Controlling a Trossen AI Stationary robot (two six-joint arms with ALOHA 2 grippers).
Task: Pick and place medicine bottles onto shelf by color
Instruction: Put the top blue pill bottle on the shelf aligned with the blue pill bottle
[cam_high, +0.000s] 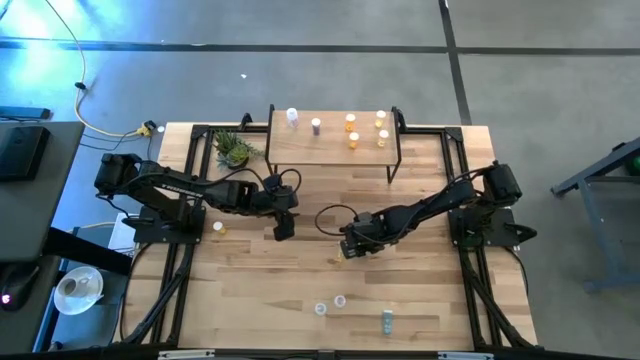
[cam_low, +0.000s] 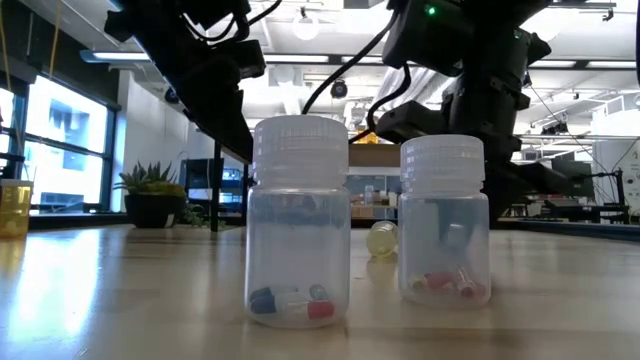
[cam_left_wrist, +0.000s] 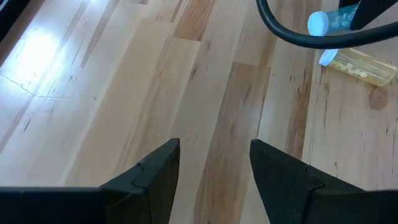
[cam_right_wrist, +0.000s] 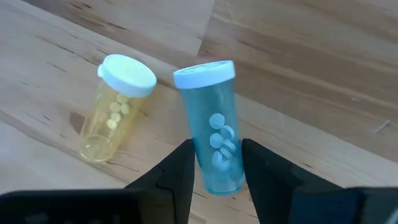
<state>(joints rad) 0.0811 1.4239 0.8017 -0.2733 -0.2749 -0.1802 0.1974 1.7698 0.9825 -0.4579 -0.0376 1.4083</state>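
Near me, two clear bottles (cam_low: 297, 225) wait upright. My right gripper (cam_right_wrist: 216, 167) clamps the blue bottle (cam_right_wrist: 214, 127) mid-table beside a fallen yellow bottle (cam_right_wrist: 116, 106); lifting carelessly could knock it rolling. My left gripper (cam_left_wrist: 214, 165) hangs open. The shelf (cam_high: 335, 140) stands far.

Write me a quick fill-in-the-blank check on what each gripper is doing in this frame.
1. The right gripper is shut on the ____ bottle.
2. Beside it, the yellow bottle lies on its ____.
3. The left gripper is open and holds ____.
4. Bottles already placed stand on the ____ at the table's far edge.

Missing words: blue; side; nothing; shelf
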